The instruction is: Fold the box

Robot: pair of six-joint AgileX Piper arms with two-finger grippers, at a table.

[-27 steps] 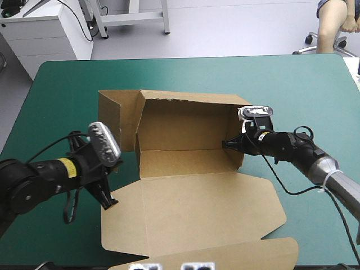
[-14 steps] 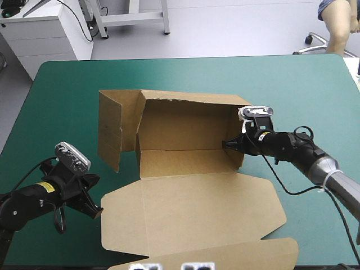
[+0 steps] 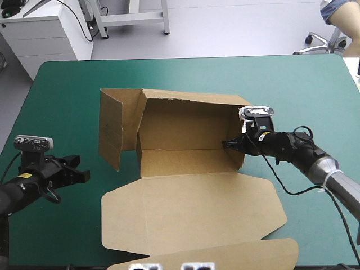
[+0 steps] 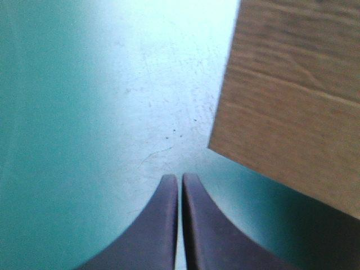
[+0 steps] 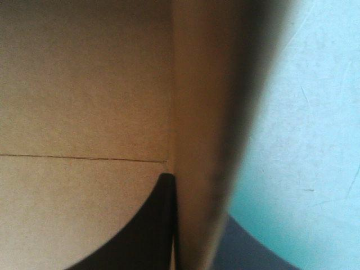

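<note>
Half-raised box mid-frame, one claw on its wall.
My brown cardboard box (image 3: 191, 208), a cut sheet partly raised into a tray, sits in the middle of the frame on the teal-green covered surface (image 3: 67, 84). Its back and right walls stand up, a loose side panel stands out left of centre, and the lid lies flat toward the bottom edge of the frame. My right claw (image 3: 228, 144), right of centre, is clenched on the box's right wall. Its wrist view shows one black finger inside against the board and the other outside. My left claw (image 3: 81, 176), at the lower left of the frame, is clenched on nothing. Its black fingers meet in a point over the bare surface, apart from the box, with a corner of board ahead and to one side.
</note>
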